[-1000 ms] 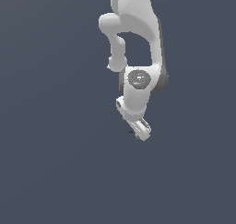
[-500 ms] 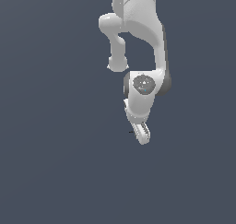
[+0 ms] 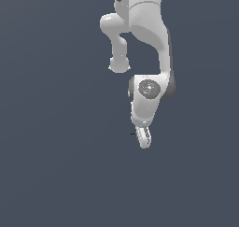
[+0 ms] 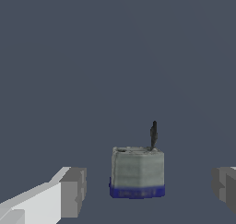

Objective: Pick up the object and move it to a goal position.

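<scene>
In the wrist view the object [image 4: 137, 172] is a small grey block with a blue band along one edge and a thin dark stub at one corner. It rests on the flat grey surface. My gripper [image 4: 148, 190] is open, with one grey fingertip [image 4: 73, 191] on each side of the block and clear gaps between them and it. In the exterior view the white arm reaches down and the gripper [image 3: 144, 140] is at its lowest end. The object shows there only as a tiny dark speck [image 3: 133, 133] beside the hand.
A plain dark grey surface [image 3: 56, 165] fills both views. The arm's white links and elbow [image 3: 140, 20] rise to the upper edge of the exterior view.
The hand has come down lower in the exterior view and turned more upright, closing in on the surface. The fingers stay apart.
</scene>
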### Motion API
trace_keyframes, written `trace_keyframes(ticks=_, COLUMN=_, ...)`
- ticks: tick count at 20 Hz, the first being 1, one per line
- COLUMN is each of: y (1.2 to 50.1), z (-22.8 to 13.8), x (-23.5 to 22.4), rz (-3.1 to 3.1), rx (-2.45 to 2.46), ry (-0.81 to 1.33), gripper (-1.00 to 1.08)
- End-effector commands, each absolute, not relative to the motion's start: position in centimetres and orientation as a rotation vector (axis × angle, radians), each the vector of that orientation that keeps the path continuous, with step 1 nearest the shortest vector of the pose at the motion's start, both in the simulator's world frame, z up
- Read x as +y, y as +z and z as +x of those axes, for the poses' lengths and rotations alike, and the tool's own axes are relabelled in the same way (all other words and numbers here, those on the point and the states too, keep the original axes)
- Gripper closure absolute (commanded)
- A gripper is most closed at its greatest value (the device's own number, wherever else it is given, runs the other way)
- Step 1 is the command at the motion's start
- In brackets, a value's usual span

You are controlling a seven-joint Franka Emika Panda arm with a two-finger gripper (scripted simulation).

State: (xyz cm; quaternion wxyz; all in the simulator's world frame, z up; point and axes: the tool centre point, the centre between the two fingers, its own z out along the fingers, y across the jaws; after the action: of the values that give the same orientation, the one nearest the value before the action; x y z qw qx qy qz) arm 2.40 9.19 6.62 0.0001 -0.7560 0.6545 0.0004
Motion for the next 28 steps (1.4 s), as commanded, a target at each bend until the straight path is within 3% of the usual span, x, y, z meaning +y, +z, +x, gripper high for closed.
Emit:
trace_keyframes(ticks=1, y=6.4, z=2.4, x=9.4, rz=-2.347, rx=2.088, ry=0.000, gripper=-0.92)
trace_keyframes(ticks=11, y=5.9, z=2.4, x=9.5, rz=-2.328, rx=2.109, ry=0.000, gripper=-0.92)
trace_keyframes(ticks=25, y=1.3, z=2.4, x=9.5, rz=-2.323, rx=2.115, ry=0.000, gripper=-0.92)
trace_keyframes(ticks=26, y=1.3, z=2.4, x=9.5, rz=-2.323, rx=2.115, ry=0.000, gripper=1.08)
trace_keyframes(ticks=28, y=1.3, z=2.4, x=9.5, rz=-2.323, rx=2.115, ry=0.000, gripper=1.08)
